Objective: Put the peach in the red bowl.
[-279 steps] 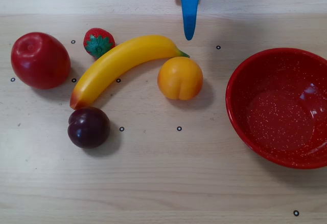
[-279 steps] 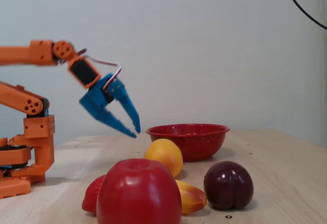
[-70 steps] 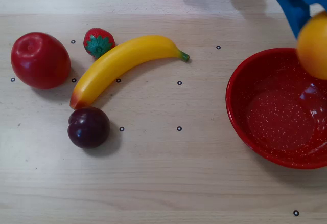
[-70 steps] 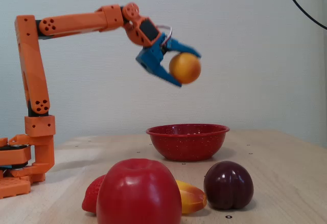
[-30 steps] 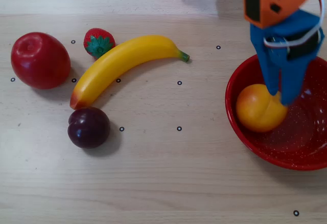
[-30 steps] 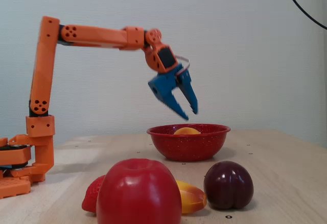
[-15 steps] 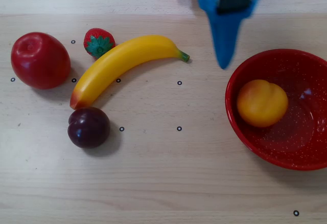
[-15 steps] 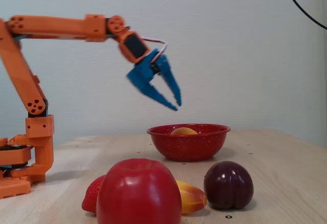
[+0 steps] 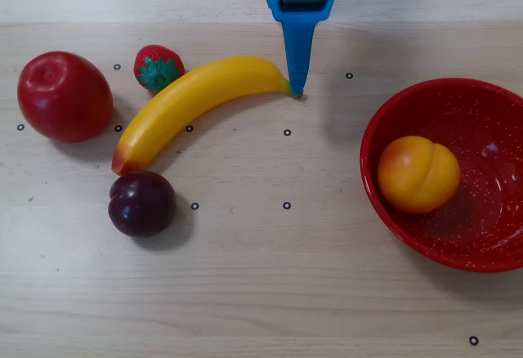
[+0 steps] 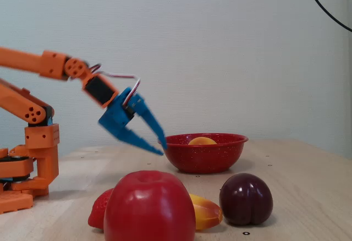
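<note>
The yellow-orange peach [image 9: 417,173] lies inside the red bowl [image 9: 384,129] at the right of the overhead view, toward the bowl's left side. Only the peach's top [image 10: 202,140] shows over the rim of the red bowl [image 10: 201,155] in the fixed view. My blue gripper [image 10: 163,146] hangs open and empty above the table, left of the bowl in the fixed view. From overhead, the gripper [image 9: 296,88] points down from the top edge with its tip over the banana's stem end, well clear of the bowl.
A yellow banana [image 9: 192,102], a strawberry [image 9: 157,67], a red apple [image 9: 64,96] and a dark plum [image 9: 141,203] lie on the left half of the wooden table. The orange arm base [image 10: 25,164] stands at the fixed view's left.
The peach was carried over the bowl and released into it. Since then the open gripper has pulled back to the left and dropped lower, away from the bowl.
</note>
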You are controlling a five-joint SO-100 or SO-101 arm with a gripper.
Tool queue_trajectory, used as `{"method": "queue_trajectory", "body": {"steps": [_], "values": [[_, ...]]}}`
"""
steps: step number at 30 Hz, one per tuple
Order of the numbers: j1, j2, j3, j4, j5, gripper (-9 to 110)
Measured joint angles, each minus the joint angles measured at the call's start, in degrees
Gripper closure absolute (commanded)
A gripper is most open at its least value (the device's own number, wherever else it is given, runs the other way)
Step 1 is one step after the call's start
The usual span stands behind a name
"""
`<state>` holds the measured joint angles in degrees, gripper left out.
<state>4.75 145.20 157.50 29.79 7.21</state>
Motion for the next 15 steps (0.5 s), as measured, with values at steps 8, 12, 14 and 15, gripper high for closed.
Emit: {"method": "queue_trajectory", "body": {"steps": [8, 12, 14, 15], "values": [[-2.7, 19.7, 17.0, -2.4, 2.5, 101], [-4.5, 27.8, 20.4, -2.3, 3.6, 101], [-4.7, 30.7, 20.5, 0.4, 3.3, 101], [-4.4, 31.8, 20.5, 2.7, 3.2, 101]]}}
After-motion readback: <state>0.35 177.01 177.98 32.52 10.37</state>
